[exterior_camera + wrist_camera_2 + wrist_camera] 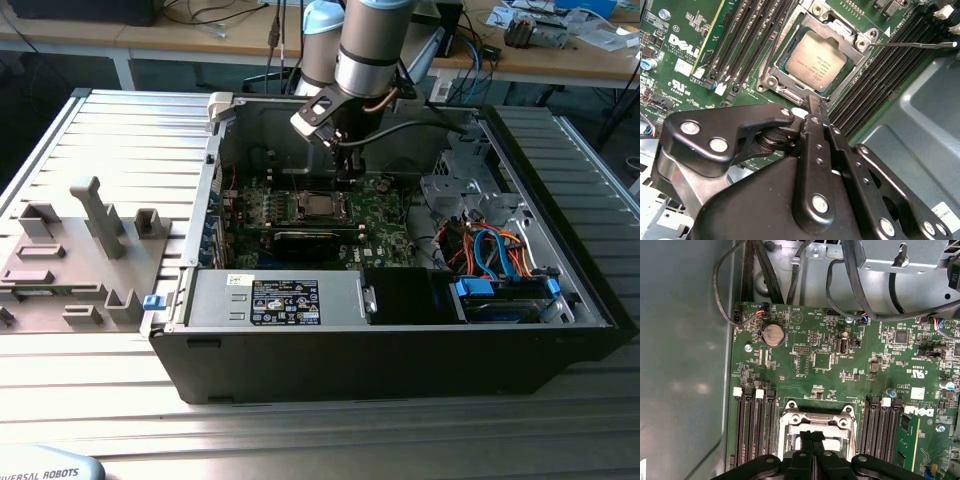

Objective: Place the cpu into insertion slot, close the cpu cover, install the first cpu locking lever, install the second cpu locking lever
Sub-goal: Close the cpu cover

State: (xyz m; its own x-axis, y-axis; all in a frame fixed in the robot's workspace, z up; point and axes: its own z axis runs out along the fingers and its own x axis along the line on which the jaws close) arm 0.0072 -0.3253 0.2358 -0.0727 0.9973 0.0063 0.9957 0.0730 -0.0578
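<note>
Black gripper (pixel 816 102), fingers (pixel 812 135) pressed together, is pointing straight at the thin silvery square-framed cpu cover (pixel 837 34) just ahead, possibly touching its edge.

1. Open black computer case (pixel 400 370), centre of the exterior view
2. Labelled silver power supply (pixel 215 300), lower left inside it
3. Blue cables (pixel 495 250), right inside it
4. Grey fixture plate (pixel 60 270), exterior view's left
5. Coin battery (pixel 773 334) on green circuit board (pixel 840 387), first wrist view
</note>
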